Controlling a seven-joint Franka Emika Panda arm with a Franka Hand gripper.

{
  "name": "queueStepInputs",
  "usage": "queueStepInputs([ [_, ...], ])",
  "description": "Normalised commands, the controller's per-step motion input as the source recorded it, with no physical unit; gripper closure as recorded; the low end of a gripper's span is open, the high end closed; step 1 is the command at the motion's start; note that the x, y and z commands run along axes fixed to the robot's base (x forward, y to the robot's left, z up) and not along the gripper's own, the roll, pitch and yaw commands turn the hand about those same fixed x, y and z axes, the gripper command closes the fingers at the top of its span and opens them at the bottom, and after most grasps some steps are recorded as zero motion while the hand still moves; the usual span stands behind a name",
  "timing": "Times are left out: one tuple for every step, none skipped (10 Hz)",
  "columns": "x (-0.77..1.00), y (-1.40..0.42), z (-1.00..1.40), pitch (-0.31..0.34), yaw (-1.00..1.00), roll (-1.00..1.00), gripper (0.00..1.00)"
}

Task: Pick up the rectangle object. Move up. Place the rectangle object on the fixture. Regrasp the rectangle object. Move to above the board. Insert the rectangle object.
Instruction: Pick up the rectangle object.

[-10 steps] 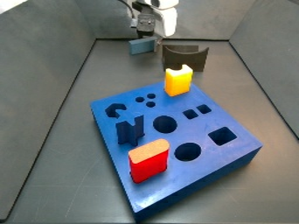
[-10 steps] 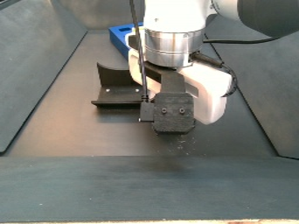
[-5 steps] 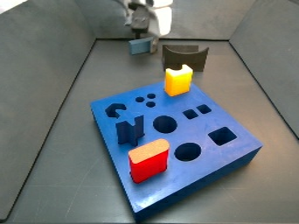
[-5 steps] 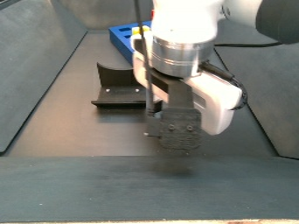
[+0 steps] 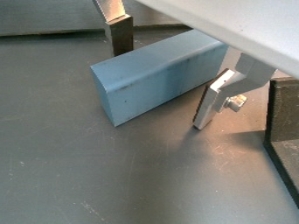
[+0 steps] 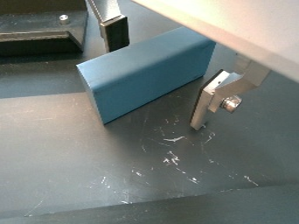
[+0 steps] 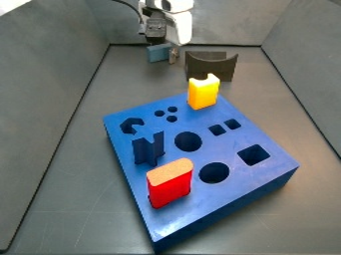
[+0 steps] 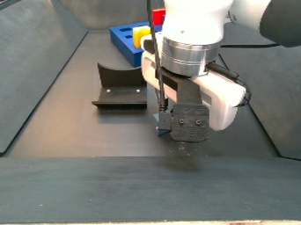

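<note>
The rectangle object (image 5: pixel 158 74) is a slate grey-blue bar lying flat on the dark floor, seen in both wrist views (image 6: pixel 146 74). My gripper (image 5: pixel 163 77) is open and low, with one silver finger (image 5: pixel 216 92) on each long side of the bar; that finger stands a little apart from it. In a side view the gripper (image 7: pixel 160 40) hangs over the bar (image 7: pixel 160 53) at the far end, left of the fixture (image 7: pixel 209 63). The board (image 7: pixel 253 179) lies nearer. In a side view the bar (image 8: pixel 157 128) is mostly hidden behind my gripper (image 8: pixel 165 119).
On the board stand a yellow block (image 7: pixel 202 91), a red block (image 7: pixel 170 184) and a dark blue notched block (image 7: pixel 147 147). Grey walls (image 7: pixel 67 100) slope up round the floor. The fixture (image 8: pixel 118 88) sits close beside my gripper, with the board (image 8: pixel 122 36) behind it.
My gripper has shifted slightly sideways and settled down around the bar. The bar has not moved.
</note>
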Motion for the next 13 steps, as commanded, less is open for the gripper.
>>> queueStepInputs([
  [-0.11,-0.02,0.08,-0.097,0.00,0.00,0.00],
  [-0.15,-0.02,0.09,-0.154,0.00,0.00,0.00],
  [0.00,0.00,0.00,0.000,0.00,0.00,1.00],
  [0.00,0.00,0.00,0.000,0.00,0.01,1.00],
  [0.00,0.00,0.00,0.049,0.00,0.12,1.00],
  [0.00,0.01,0.00,0.000,0.03,0.00,1.00],
  [0.00,0.10,0.34,0.000,0.11,0.00,1.00],
  [0.03,0.03,0.21,0.000,0.06,0.00,1.00],
  [0.00,0.00,-0.03,0.000,0.00,0.01,1.00],
  [0.00,0.00,-0.07,0.000,0.00,0.13,1.00],
  [-0.07,0.00,-0.25,-0.006,0.00,0.23,1.00],
  [-0.03,0.00,-0.43,-0.037,0.00,0.16,1.00],
  [0.00,0.00,-0.30,0.000,0.00,0.11,1.00],
])
